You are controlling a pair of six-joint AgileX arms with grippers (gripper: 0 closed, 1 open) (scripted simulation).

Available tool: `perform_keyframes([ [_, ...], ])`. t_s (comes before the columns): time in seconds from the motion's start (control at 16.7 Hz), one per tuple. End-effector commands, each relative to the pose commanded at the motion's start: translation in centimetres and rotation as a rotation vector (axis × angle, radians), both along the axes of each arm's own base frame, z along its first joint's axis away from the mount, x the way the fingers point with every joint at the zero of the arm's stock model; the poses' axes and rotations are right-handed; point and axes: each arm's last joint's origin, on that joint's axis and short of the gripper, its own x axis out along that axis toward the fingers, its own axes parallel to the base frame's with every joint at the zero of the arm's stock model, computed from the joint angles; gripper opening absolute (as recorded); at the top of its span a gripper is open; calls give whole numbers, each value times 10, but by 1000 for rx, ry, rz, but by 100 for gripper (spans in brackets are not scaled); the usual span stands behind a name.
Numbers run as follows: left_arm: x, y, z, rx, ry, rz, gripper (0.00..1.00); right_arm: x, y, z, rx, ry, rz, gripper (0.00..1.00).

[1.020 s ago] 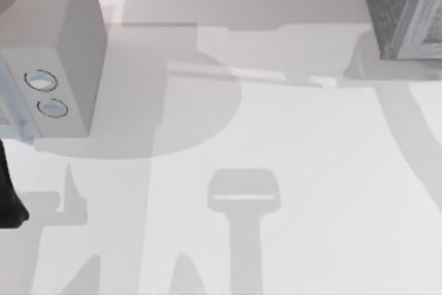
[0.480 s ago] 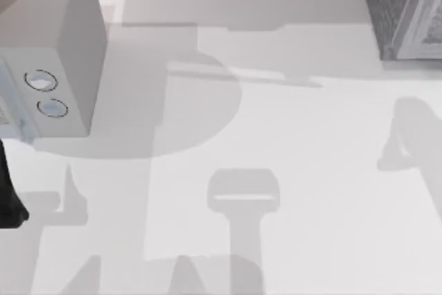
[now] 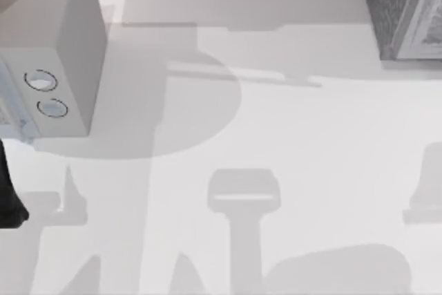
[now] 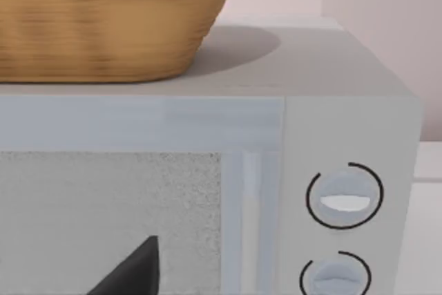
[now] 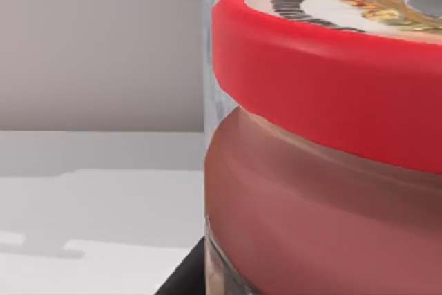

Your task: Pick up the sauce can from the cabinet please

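Closest to our right wrist camera sits the sauce can (image 5: 324, 170), so near that its red rim and reddish-brown body take up most of that view, with part of the dark round emblem visible on its top. A dark sliver shows just beneath the can at the lower edge, but we cannot tell whether it is one of our right fingers, nor whether those fingers are spread or closed on the can. Behind the can rises a pale grey upright edge, then the white desk (image 5: 90, 205) and a plain wall beyond.

Our left wrist camera faces the front of a light grey microwave (image 4: 345, 122), its two round dials (image 4: 344, 197) stacked one above the other beside the speckled door window. One dark pointed fingertip (image 4: 135, 271) shows low in front of that window; we cannot tell how wide our left fingers stand. A woven basket (image 4: 103, 25) rests on top of the microwave.

From above, a dark part of our left arm (image 3: 8, 198) sits at the desk's left edge, just in front of the microwave. Across the desk, at the far right corner, stands the dark grey speckled cabinet (image 3: 387, 5) with its paler front frame.
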Motion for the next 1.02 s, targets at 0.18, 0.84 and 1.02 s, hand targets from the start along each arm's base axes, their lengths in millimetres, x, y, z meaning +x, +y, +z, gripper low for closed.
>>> perform_keyframes([
  [0.18, 0, 0, 0, 0, 0, 0, 100, 0, -2, -16, -4, -22, -23, 0],
  [0.84, 0, 0, 0, 0, 0, 0, 100, 7, 1, 1, -1, -58, 40, 0],
  [1.02, 0, 0, 0, 0, 0, 0, 100, 19, 2, 18, -3, -85, 109, 0],
])
